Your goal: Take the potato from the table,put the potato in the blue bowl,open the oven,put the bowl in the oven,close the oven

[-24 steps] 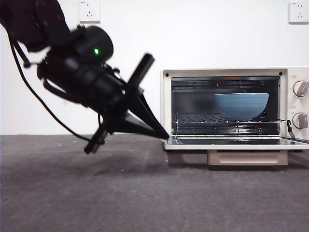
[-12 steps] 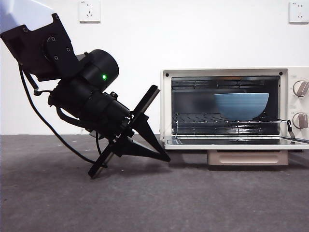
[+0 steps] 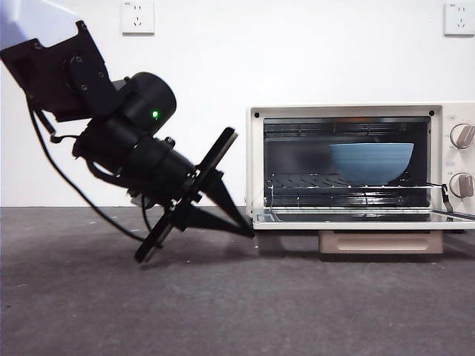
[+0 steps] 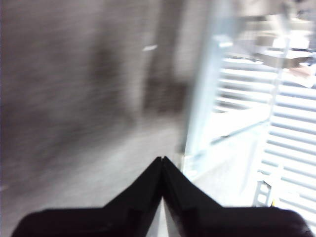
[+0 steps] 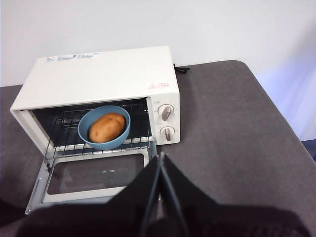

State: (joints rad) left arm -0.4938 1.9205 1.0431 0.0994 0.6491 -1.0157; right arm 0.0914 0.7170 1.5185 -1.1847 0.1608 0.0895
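Note:
The cream-white oven (image 3: 356, 111) (image 5: 103, 74) stands on the table (image 3: 237, 311) with its glass door (image 3: 356, 219) (image 5: 94, 174) folded down flat. On the wire rack inside sits the blue bowl (image 3: 371, 162) (image 5: 86, 136), and the potato (image 5: 106, 127) lies in it. My left gripper (image 3: 251, 235) (image 4: 162, 159) is shut and empty, its tips low at the left corner of the open door. The left wrist view is blurred, with the door's edge bright ahead. My right gripper (image 5: 160, 157) is shut and empty, hanging high above the table in front of the oven.
Two knobs (image 3: 462, 136) sit on the oven's right side. The beige handle (image 3: 380, 242) hangs under the lowered door. The left arm's dark body (image 3: 126, 141) and cable fill the left half of the front view. Wall sockets (image 3: 138, 16) are behind.
The left gripper dropped from the door's level to just under its left corner, then eased slightly up and left. Oven, bowl and potato have not moved.

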